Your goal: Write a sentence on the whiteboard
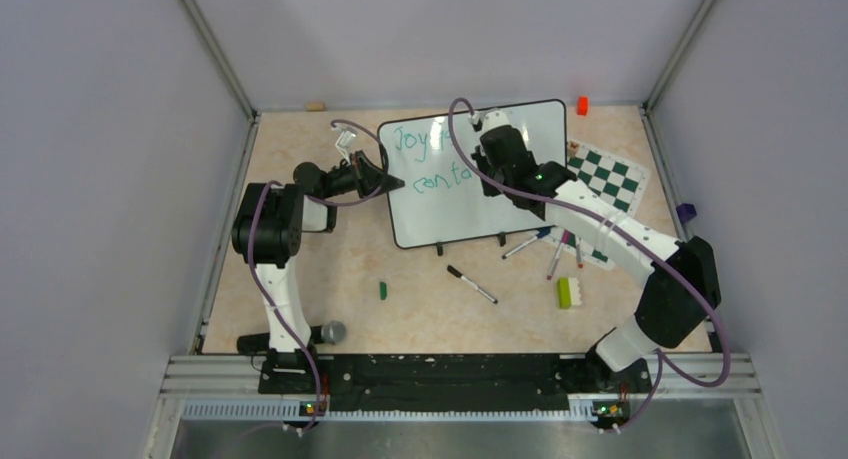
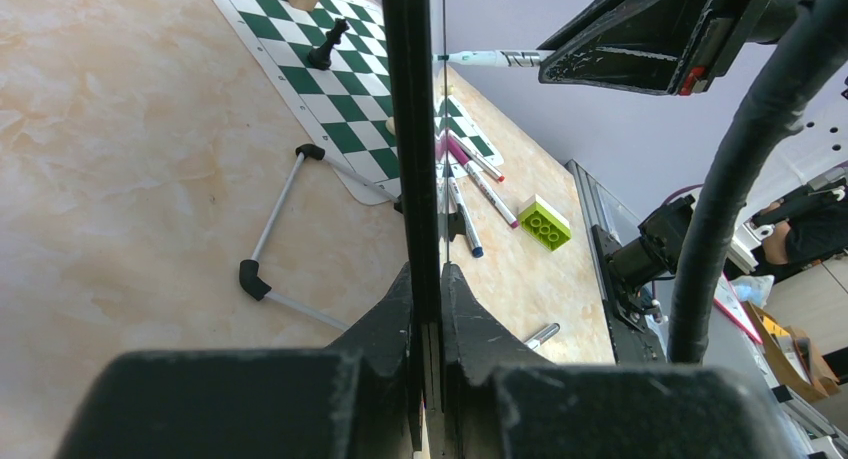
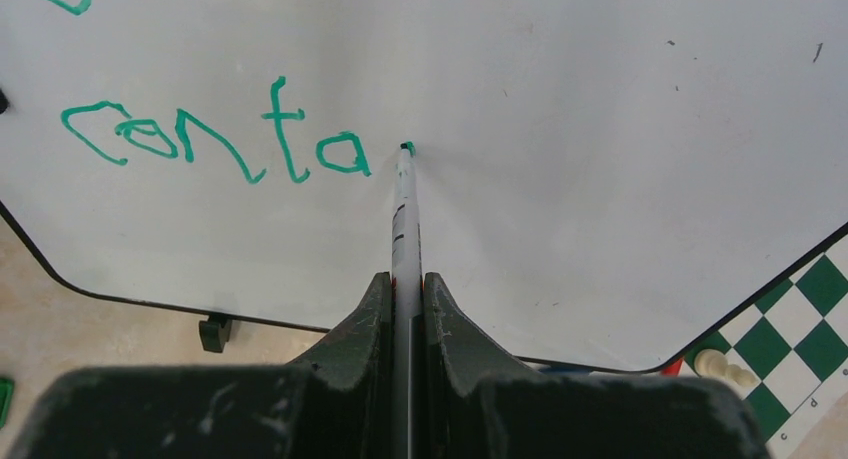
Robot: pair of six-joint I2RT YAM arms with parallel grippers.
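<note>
Right gripper [image 3: 405, 279]: jaws closed on a teal marker [image 3: 405, 204], held pointing away from the wrist. The right wrist view shows its tip on the whiteboard [image 3: 620, 129], just right of the last "a". In that view the lower line of the sentence [image 3: 215, 144] reads "conta", with only the bottom of the line above in view.

Left gripper [image 2: 425, 274]: jaws clamped on the whiteboard's thin black frame, which the left wrist view shows edge-on. The top view places this grip on the board's left edge.

The top view shows the board at the far middle of the table [image 1: 300, 279], between the two arms. "Joy" stands on the upper line and the right arm covers part of the writing.

Only the left wrist view shows the wire stand [image 2: 275, 224] behind the board. It also shows a black chess piece [image 2: 328, 45] standing on the checkered mat [image 2: 330, 89].

Near the board's near right corner lie loose markers [image 1: 550, 249], touching the mat's edge, and a lime building brick [image 1: 565, 292]. A black marker [image 1: 470, 284] lies near of the board.
</note>
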